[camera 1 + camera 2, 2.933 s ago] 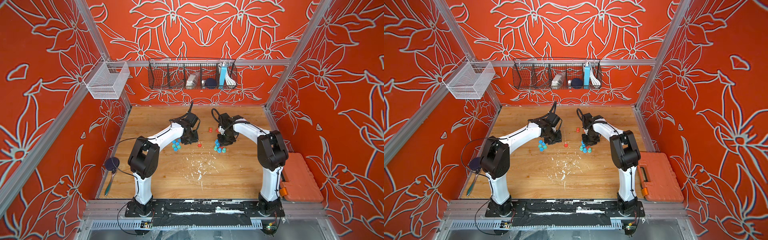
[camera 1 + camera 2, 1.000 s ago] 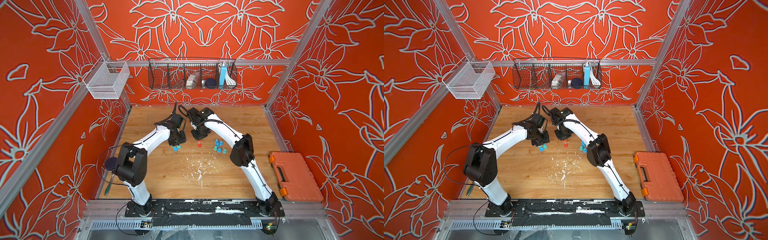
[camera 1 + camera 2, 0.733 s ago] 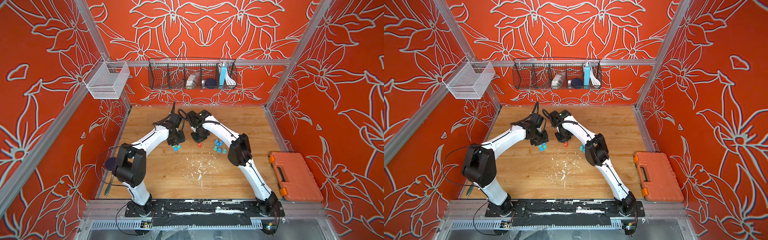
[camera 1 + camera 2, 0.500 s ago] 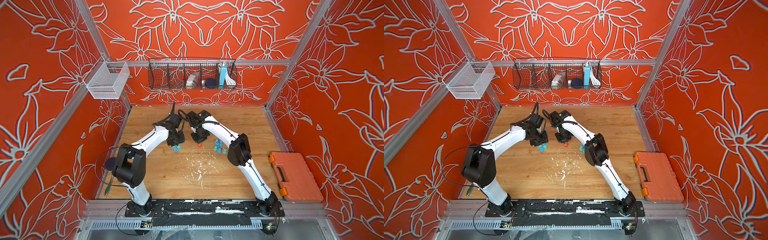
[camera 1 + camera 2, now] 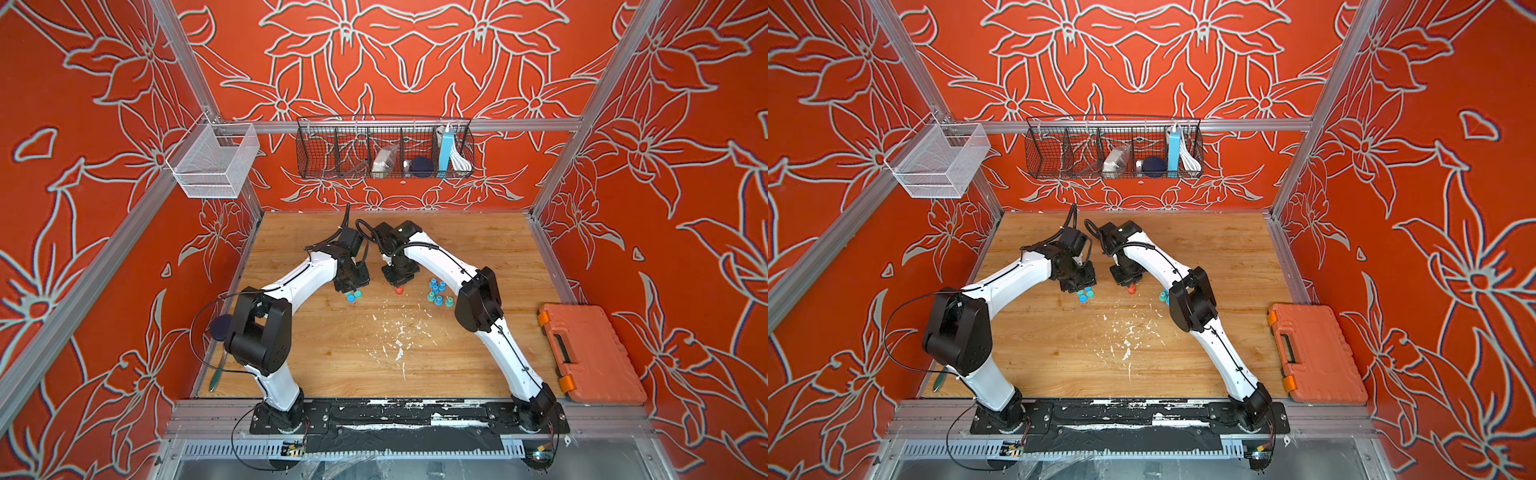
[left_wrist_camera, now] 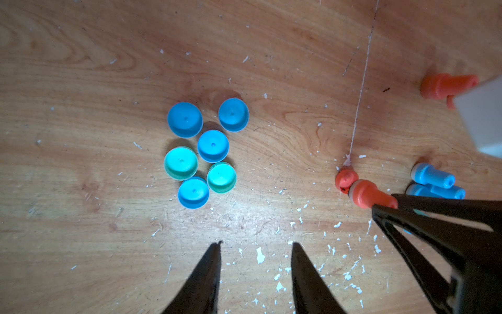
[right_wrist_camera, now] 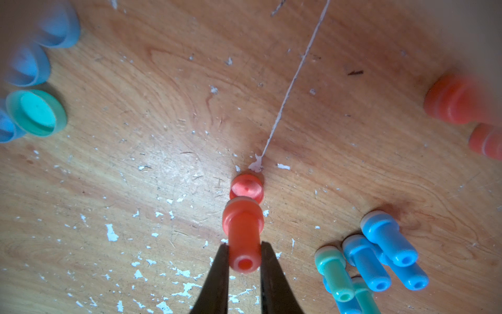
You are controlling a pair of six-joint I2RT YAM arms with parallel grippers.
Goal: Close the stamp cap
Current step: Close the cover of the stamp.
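My right gripper [image 7: 242, 246] is shut on the handle of an orange stamp [image 7: 242, 225], holding it upright. The stamp's white-rimmed face hangs just above a small orange cap [image 7: 246, 187] that lies open side up on the wooden table. In both top views the stamp [image 5: 399, 290] [image 5: 1132, 289] shows under the right gripper [image 5: 399, 284] at mid-table. My left gripper [image 6: 256, 243] is open with nothing between its fingers, next to a cluster of blue and teal caps [image 6: 202, 152]. In the left wrist view the stamp [image 6: 366, 194] and the orange cap [image 6: 345, 180] lie off to one side.
Several capless blue and teal stamps [image 7: 380, 252] lie near the held one, and two more orange stamps [image 7: 456, 103] stand farther off. White flecks litter the wood. A black wire basket [image 5: 384, 149] and a white mesh basket [image 5: 212, 162] hang on the walls. An orange case [image 5: 590, 353] lies at the right.
Since about three seconds ago the right arm has swung left from the blue stamps to over the orange cap. In the last second both arms have barely moved.
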